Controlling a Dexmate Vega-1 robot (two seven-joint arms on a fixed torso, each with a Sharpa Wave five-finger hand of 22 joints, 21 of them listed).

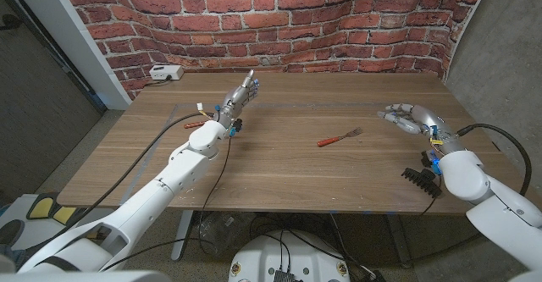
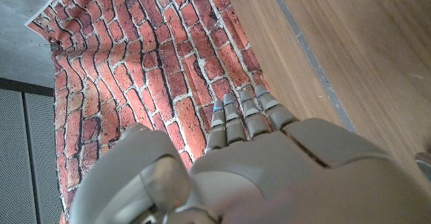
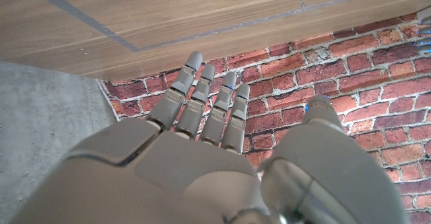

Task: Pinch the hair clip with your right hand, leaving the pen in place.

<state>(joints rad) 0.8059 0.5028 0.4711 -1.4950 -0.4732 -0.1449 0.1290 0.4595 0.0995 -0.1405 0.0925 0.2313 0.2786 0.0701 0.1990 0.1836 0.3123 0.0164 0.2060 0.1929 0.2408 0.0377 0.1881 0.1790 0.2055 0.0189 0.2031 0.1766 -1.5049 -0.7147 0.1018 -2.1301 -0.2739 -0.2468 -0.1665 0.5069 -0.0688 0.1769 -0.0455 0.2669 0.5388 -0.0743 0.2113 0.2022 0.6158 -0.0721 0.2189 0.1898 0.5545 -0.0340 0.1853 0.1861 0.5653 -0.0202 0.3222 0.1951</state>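
Black hair clip (image 1: 421, 181) beside right hand's (image 1: 408, 117) arm

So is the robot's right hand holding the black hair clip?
No, the right hand is open above the table, and the black hair clip lies beside its arm near the table's front edge.

- One fork (image 1: 340, 137) with a red handle.
- One black hair clip (image 1: 422, 181).
- One white box (image 1: 166, 73).
- One table (image 1: 288, 176).
- Two hands: left (image 1: 240, 93), right (image 1: 406, 117).

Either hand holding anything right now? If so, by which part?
Nothing is held. Left hand and right hand both have fingers extended, empty. The hair clip lies untouched by the right forearm.
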